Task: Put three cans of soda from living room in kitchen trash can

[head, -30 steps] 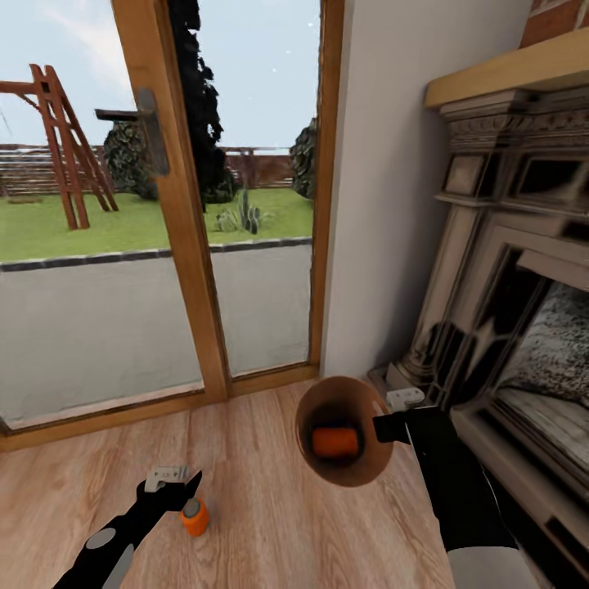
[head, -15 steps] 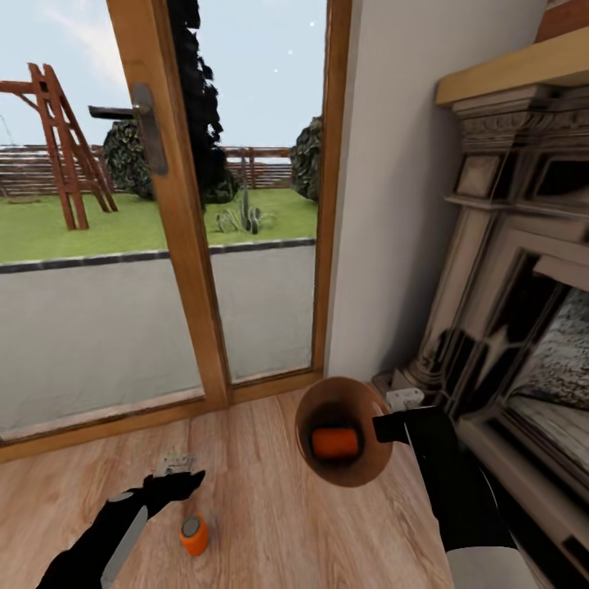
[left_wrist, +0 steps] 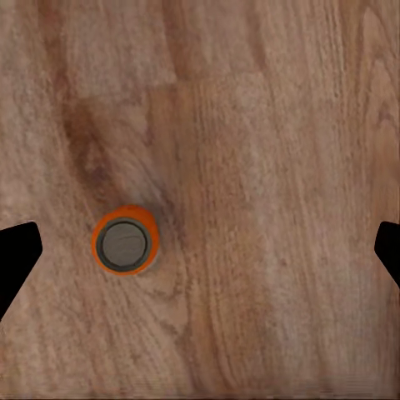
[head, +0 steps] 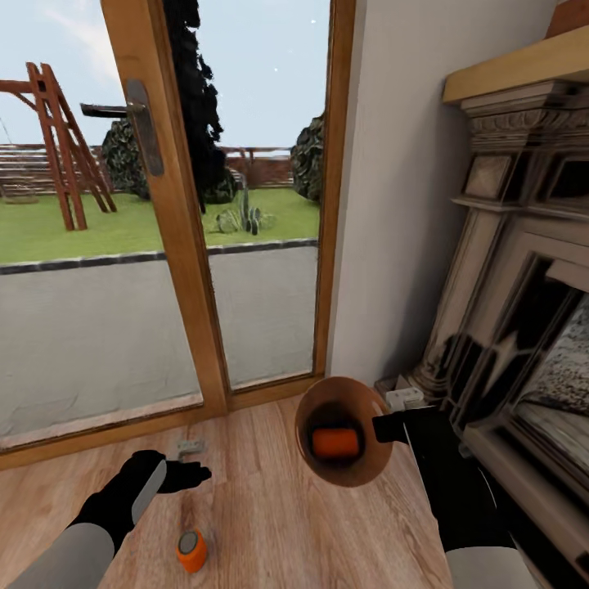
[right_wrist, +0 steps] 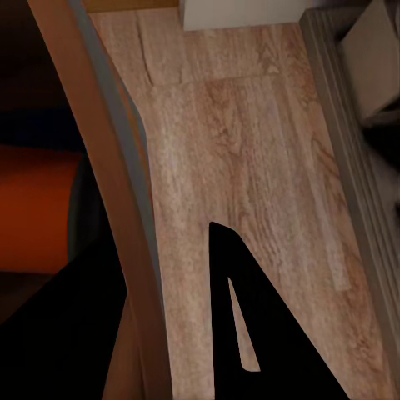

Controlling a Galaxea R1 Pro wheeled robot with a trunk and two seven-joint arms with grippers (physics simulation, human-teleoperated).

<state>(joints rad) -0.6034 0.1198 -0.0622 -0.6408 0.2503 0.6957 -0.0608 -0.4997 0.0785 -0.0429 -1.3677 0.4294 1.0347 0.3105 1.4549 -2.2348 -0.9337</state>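
Note:
My right gripper (head: 388, 419) is shut on the rim of the tash can (head: 360, 474), holding it above the wood floor with its tan inside facing the head camera. One orange can of soda (head: 335, 442) lies on its side inside. The right wrist view shows the rim (right_wrist: 117, 200) pinched between the fingers (right_wrist: 242, 325), with that can (right_wrist: 33, 212) behind it. A second orange can of soda (head: 192, 550) stands upright on the floor. My left gripper (head: 195, 460) hovers open above it; the left wrist view looks straight down at its grey top (left_wrist: 123, 244), off to one side between the wide-spread fingertips (left_wrist: 12, 258).
Wooden-framed glass garden doors (head: 176, 245) stand straight ahead, a white wall (head: 401, 204) beside them. The carved stone fireplace (head: 507, 270) fills the right side, close to my right arm. Wood floor (head: 262, 507) stretches between the doors and me.
My left arm has lifted and drawn back from beside the standing orange can, now looking down on it. The view has shifted slightly. The right gripper and tash can are unchanged.

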